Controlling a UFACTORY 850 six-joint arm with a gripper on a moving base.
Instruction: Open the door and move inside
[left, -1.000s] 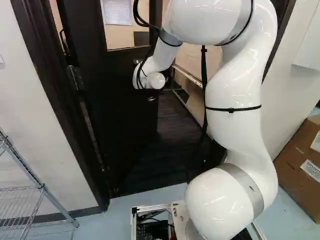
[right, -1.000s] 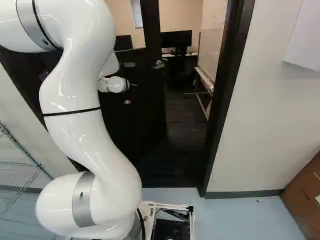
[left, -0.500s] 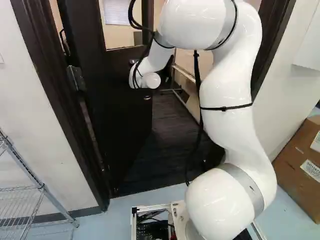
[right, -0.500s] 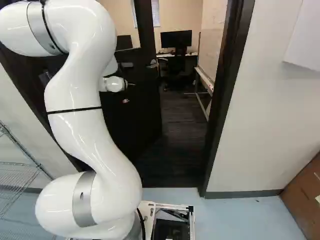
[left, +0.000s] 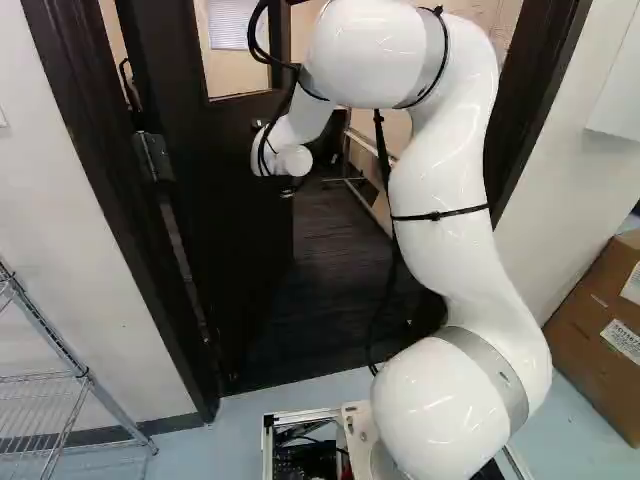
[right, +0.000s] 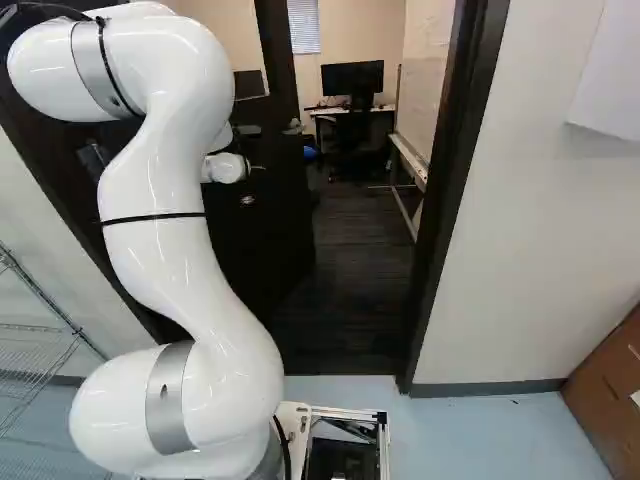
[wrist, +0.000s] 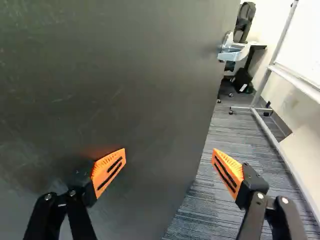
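Left of centre in the left base view, the door stands partly open, and the claw, wide and empty, should push it steadily near its free edge, clear of the handle, before driving through.

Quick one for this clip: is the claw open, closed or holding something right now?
Claw: open wide, holding nothing; whether it touches the door can't be told.

We saw a computer monitor, the open black door to its left, a whiteboard to its right.
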